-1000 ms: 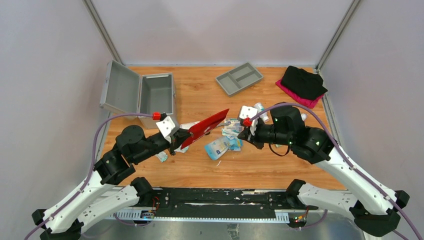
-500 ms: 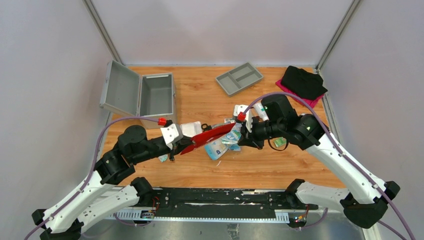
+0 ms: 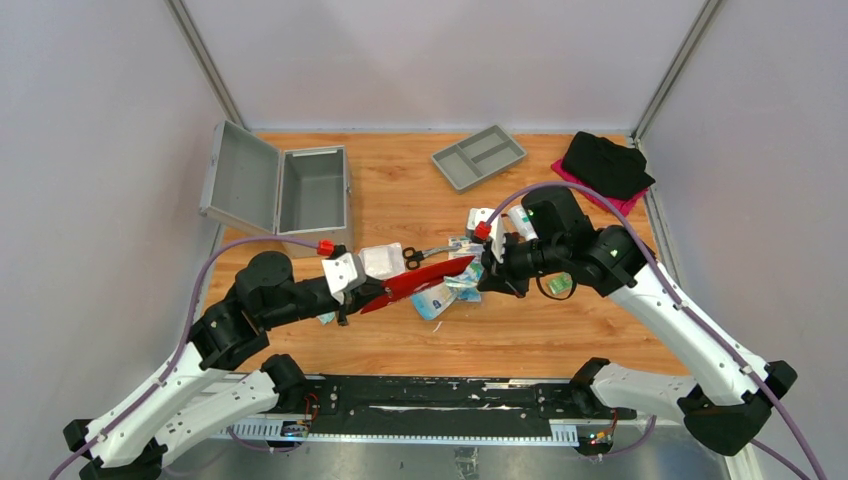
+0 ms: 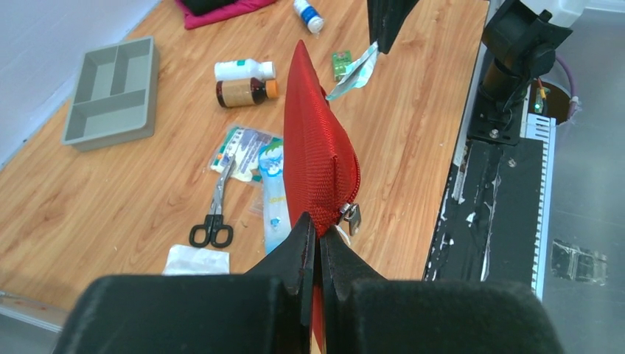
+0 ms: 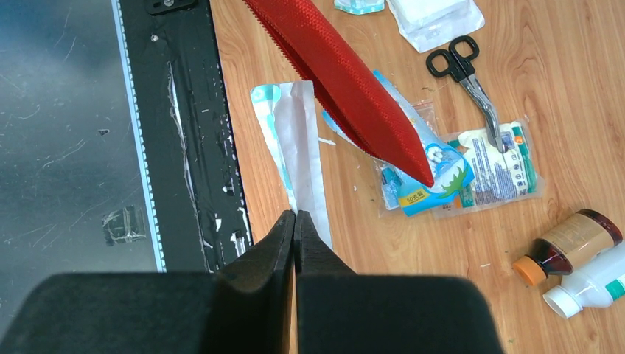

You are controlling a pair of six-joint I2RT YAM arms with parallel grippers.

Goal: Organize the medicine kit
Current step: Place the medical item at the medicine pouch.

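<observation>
1. One medicine kit point(image 3: 315, 190) from above, lid open, far left; the red pouch point(image 3: 420, 280) hangs well apart from it.
2. Left wrist: left gripper point(image 4: 318, 225) pinched tight on the pouch's zipper end. Best to hold it steady.
3. Right wrist: right gripper point(image 5: 295, 215) clamped on a flat packet point(image 5: 302, 140). Feed it in edge-on, I'd judge.

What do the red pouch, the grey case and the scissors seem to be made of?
Red pouch: woven fabric, judging by its mesh-like texture and zipper.
Grey case: probably metal, with a matte silver-grey finish and thin stiff walls.
Scissors: shiny metal blades, with black handles that are likely plastic.
</observation>
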